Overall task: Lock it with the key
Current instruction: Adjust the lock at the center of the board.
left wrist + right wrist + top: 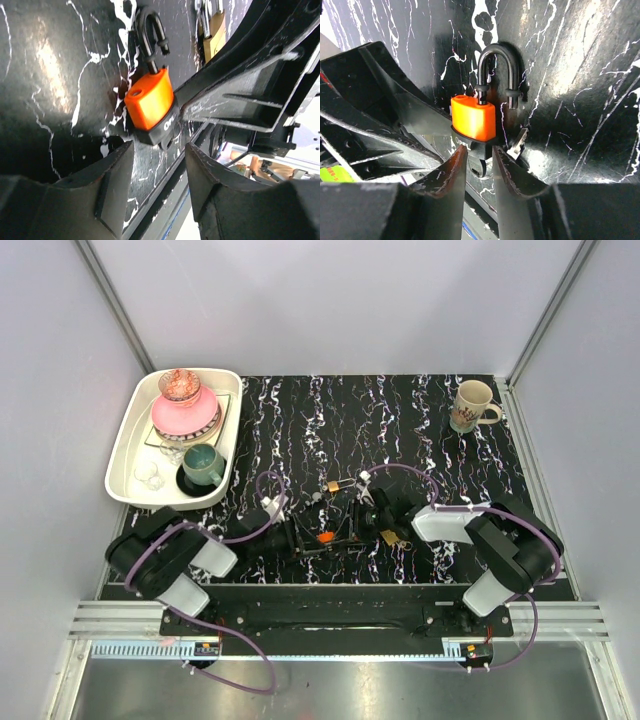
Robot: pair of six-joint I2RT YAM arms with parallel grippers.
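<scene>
Two hands meet at an orange padlock (pixel 325 537) on the worktop (pixel 300 420). Left hand (pixel 160 152) gapes open beneath it. Right hand (pixel 479 152) flanks its base; whether it grips, I cannot tell. Silver key (pixel 517 144) sits just beside that base.

Both arms (pixel 165 558) angle inward; left fingers (pixel 112 185) wider apart than right fingers (pixel 451 182).

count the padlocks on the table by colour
orange padlock: 1
brass padlocks: 2
total: 3
</scene>
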